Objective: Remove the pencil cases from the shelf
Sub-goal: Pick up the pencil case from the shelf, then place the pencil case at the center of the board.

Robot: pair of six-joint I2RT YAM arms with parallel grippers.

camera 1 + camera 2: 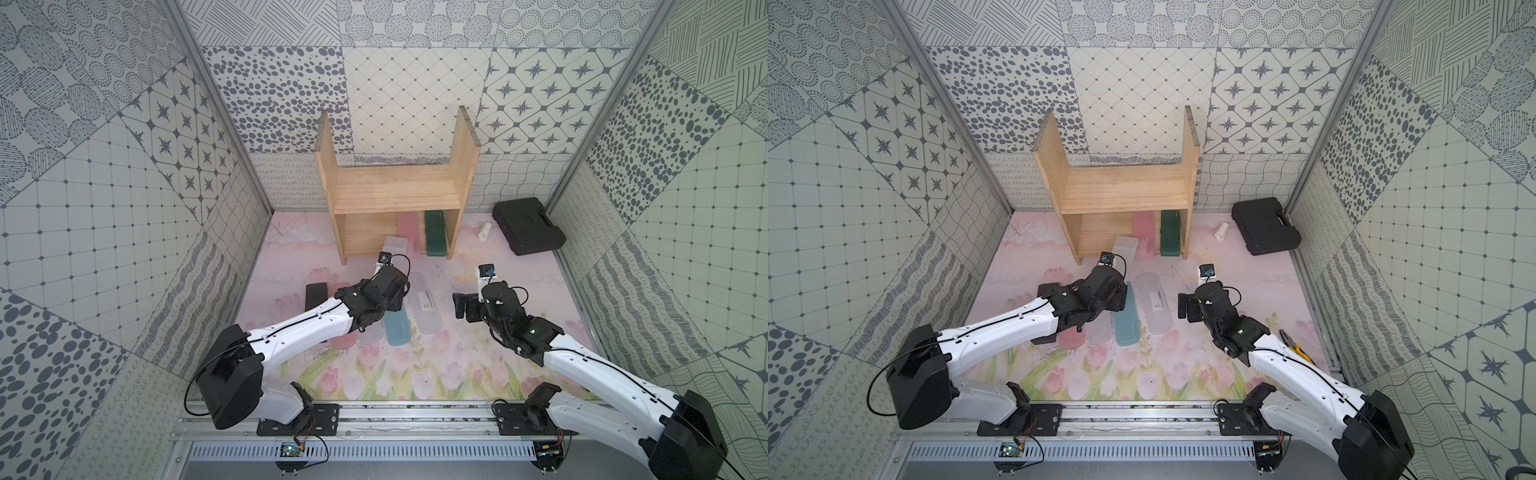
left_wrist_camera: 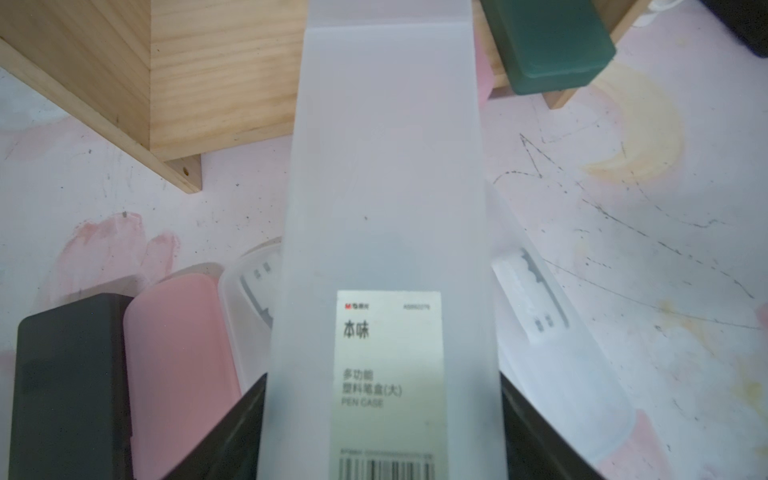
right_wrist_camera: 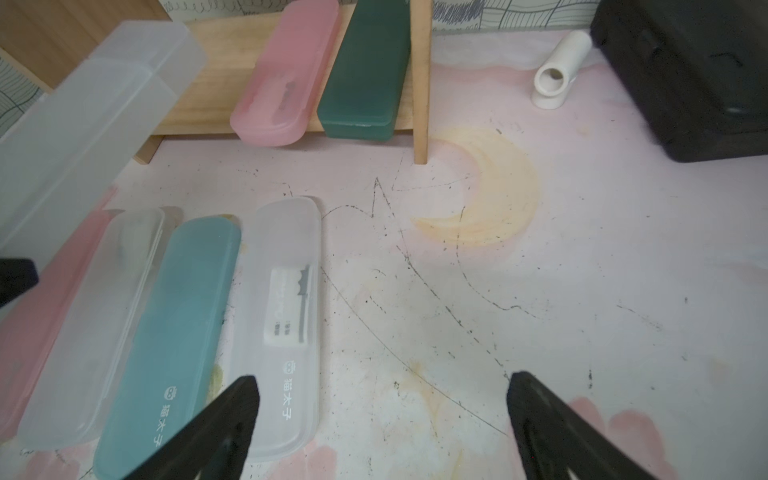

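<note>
In both top views the shelf (image 1: 395, 195) has two boxes on its lower board, a pink case (image 1: 406, 226) and a green case (image 1: 436, 235), side by side. A third, the held case (image 1: 395, 246), hangs aslant with its far end about at that board's front edge. Whether it is quite clear of the wood I cannot tell. Others lie in a row on the table (image 1: 457, 365), from the black case (image 1: 316, 291) past the blue case (image 1: 398, 330).

In the left wrist view the left pincer (image 2: 382, 399) is clamped on the held case's near end, at its label (image 2: 388, 374), with the row beneath. Gripped at one end, so long a box will lever. I would draw it straight back, slowly, keep it off the pink case, and lower it flat into a free spot rather than onto the row.

In the right wrist view the right pincer (image 3: 382, 376) is spread wide and empty, above bare table just beside the end case (image 3: 286, 324). It looks well placed to take the green case, once the shelf front is free.
</note>
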